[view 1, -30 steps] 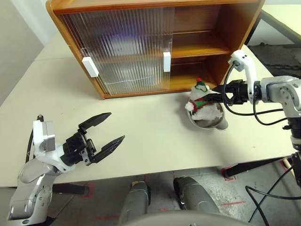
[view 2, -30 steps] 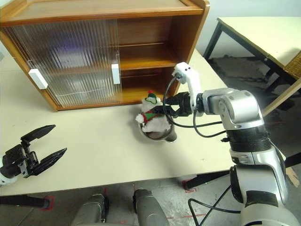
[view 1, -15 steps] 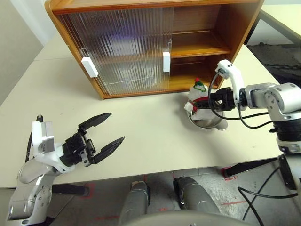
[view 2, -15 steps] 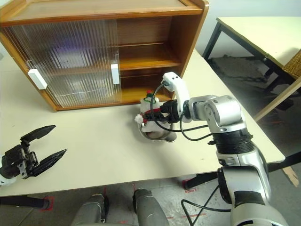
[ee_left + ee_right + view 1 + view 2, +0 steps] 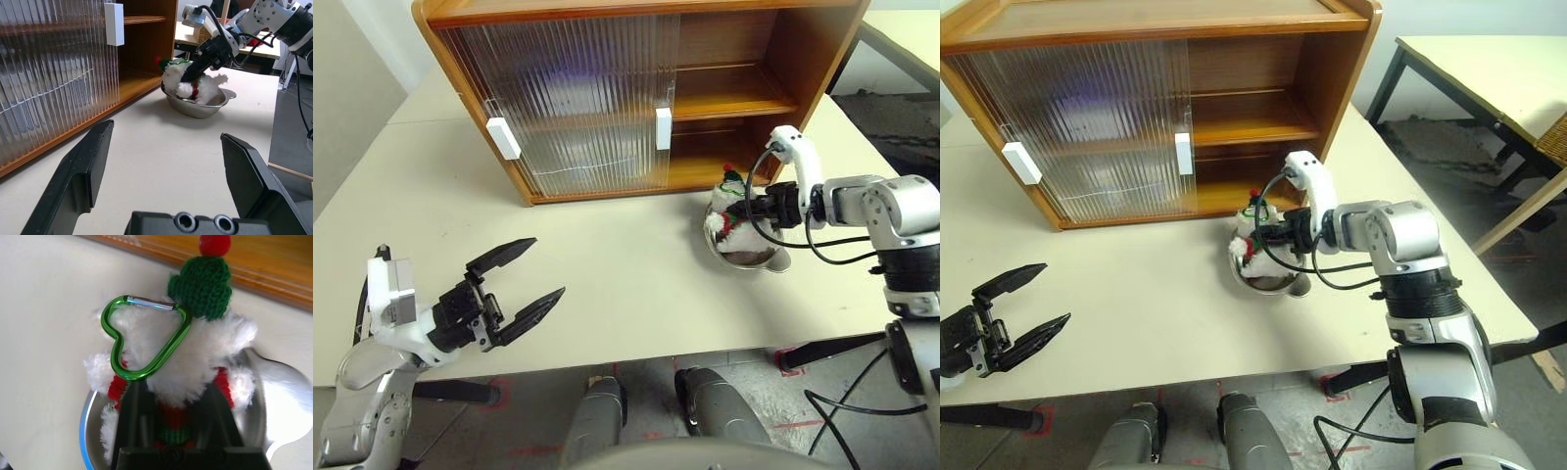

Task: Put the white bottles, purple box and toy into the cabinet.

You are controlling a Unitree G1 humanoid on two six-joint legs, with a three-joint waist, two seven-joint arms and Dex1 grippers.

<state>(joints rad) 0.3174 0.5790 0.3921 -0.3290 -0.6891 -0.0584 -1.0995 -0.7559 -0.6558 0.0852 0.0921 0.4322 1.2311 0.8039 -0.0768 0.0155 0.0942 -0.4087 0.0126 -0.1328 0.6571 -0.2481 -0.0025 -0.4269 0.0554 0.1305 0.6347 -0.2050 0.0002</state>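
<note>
Toy (image 5: 195, 362) sits in the steel bowl (image 5: 756, 255) on the cream table (image 5: 607, 245), just in front of the cabinet's (image 5: 607, 88) open right half. My right gripper (image 5: 741, 208) is on it — in my right wrist view both black fingers (image 5: 134, 416) press into the white fluff on either side of the red-and-green scarf, jaws narrowed around the body, so I've got the toy pinched. It's a white plush snowman w/ a green knit hat and a red pompom on top; a green heart-shaped clip (image 5: 146, 340) lies against its back, near the hat. Toy leans a bit, lower part inside the bowl, head above the rim. Bowl itself is near the cabinet's front edge, not touching as far as I can tell.

My left gripper (image 5: 514, 284) hangs over the near-left part of the table, well apart from the bowl, jaws spread wide, nothing between them. Left wrist view looks along my two fingers (image 5: 83, 171) toward the bowl and my other arm, w/ bare tabletop in between.

Cabinet: orange-brown wood, two ribbed translucent sliding doors (image 5: 568, 98) w/ white handles (image 5: 502, 137) — both doors cover the left and middle, leaving the right bay open. Inner shelf (image 5: 729, 98) visible there, lower compartment below it. What's behind the ribbed doors I can't make out.
</note>
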